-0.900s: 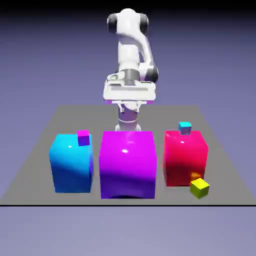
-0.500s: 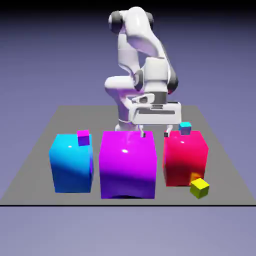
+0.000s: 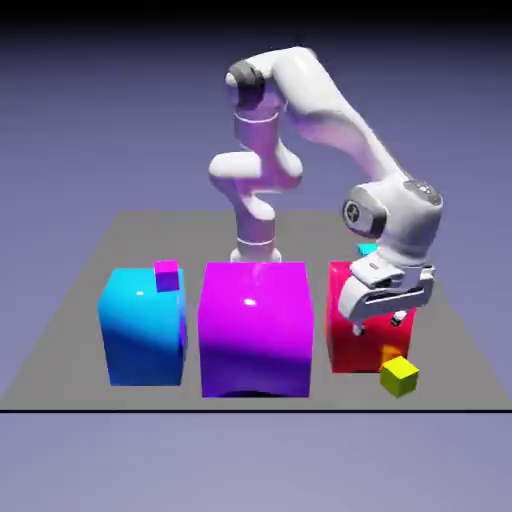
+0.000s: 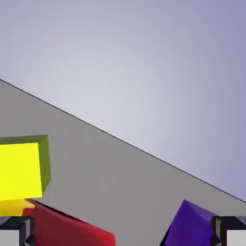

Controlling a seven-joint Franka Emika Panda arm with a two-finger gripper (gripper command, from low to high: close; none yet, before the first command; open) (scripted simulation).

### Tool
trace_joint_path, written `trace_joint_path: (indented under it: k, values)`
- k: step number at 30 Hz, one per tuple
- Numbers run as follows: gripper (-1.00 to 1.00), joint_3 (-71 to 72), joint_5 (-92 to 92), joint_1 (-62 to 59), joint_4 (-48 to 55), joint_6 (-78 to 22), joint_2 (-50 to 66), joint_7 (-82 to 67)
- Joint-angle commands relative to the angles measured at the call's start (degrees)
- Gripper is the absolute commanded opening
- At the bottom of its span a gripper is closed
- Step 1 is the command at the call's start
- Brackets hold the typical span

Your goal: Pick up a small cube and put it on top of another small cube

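Hand agape — above yellow-green cube

Big red block close behind yellow-green cube; open table elsewhere around it.

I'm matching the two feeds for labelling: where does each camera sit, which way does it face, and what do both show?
Exterior view: fixed, above the table, facing the robot; shows the whole arm, the open gripper, three big blocks.
Hand view: on the hand, looking along the gripper; only its finger tips show.
Shared: the yellow-green cube, the red block, the table.
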Motion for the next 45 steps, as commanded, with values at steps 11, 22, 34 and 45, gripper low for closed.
trace_joint_path:
  k: [11,22,34,45]
  values:
    - [0.0,11.73,-8.29,-0.05,20.68,-21.76,22.84,5.83]
    - [0.0,18.96,-14.94,-1.51,30.48,-32.55,39.03,10.69]
    - [-1.0,19.25,-15.41,-1.6,34.21,-35.68,37.92,7.27]
    - [-1.0,11.46,-28.39,-16.36,27.74,-28.19,29.57,-20.14]
